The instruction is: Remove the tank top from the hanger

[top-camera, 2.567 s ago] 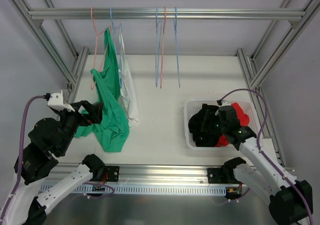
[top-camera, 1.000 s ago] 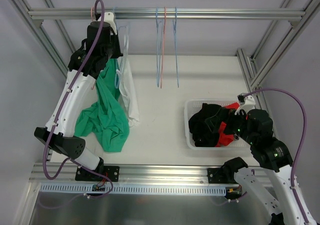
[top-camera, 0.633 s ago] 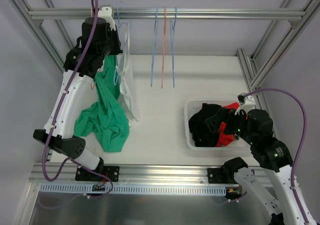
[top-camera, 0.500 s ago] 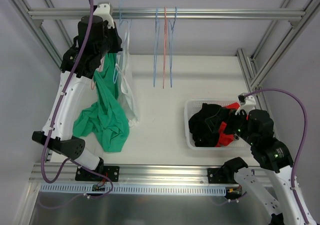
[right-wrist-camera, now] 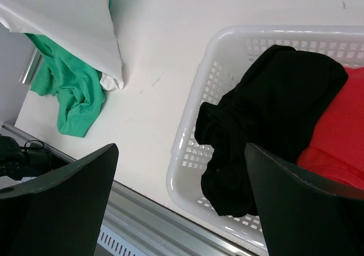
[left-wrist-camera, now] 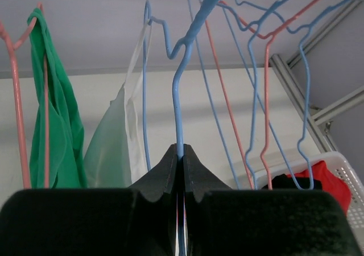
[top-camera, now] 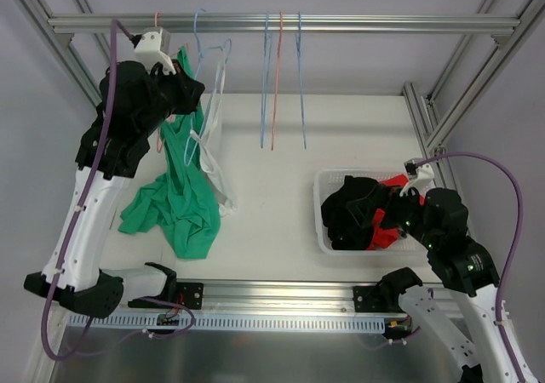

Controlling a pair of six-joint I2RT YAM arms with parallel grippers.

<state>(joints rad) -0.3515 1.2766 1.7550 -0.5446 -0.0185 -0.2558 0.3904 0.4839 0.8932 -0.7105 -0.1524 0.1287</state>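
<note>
A white tank top (top-camera: 219, 157) hangs from a blue wire hanger (top-camera: 211, 55) on the top rail. My left gripper (top-camera: 196, 91) is raised beside it and shut on that hanger's wire (left-wrist-camera: 180, 125), with the white tank top (left-wrist-camera: 114, 142) draped below. A green tank top (top-camera: 180, 197) hangs by one strap from a pink hanger (left-wrist-camera: 17, 96), and its lower part lies bunched on the table. My right gripper (right-wrist-camera: 181, 153) stands open over the white basket's near-left rim, with nothing between its fingers.
The white basket (top-camera: 322, 231) at right holds a black garment (top-camera: 349, 213) and a red one (top-camera: 410, 192). Empty blue and pink hangers (top-camera: 279, 77) dangle from the rail (top-camera: 383, 24). Frame posts stand at both back corners.
My left arm has pulled back and up from the rail, still shut on the blue hanger, and tilted it. The empty hangers swung and have settled. The right arm has risen.
</note>
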